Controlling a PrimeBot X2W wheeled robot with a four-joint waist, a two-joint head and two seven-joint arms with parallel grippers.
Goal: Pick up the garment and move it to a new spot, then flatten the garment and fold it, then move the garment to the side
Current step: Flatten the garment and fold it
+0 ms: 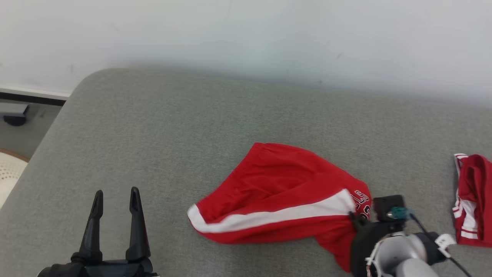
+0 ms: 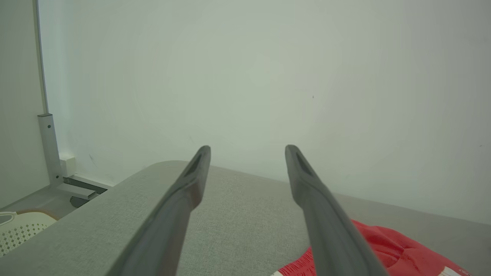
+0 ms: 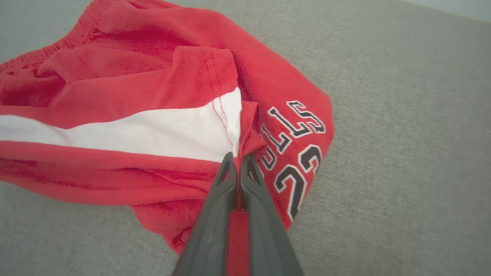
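Right jaws pinch garment (image 3: pixel 115 84); left jaws apart.

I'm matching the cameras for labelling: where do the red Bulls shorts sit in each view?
Head view: red Bulls shorts lie lower centre-right.
Left wrist view: bottom right corner.
Right wrist view: left and centre, pinched by the right end effector.
Shared landmark: the grey cushion beneath them.

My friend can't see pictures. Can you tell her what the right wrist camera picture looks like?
The right claw pinches a fold of a crumpled red garment, its two dark fingers closed together. The garment has a white stripe and the number 23, and lies on a grey cushion.
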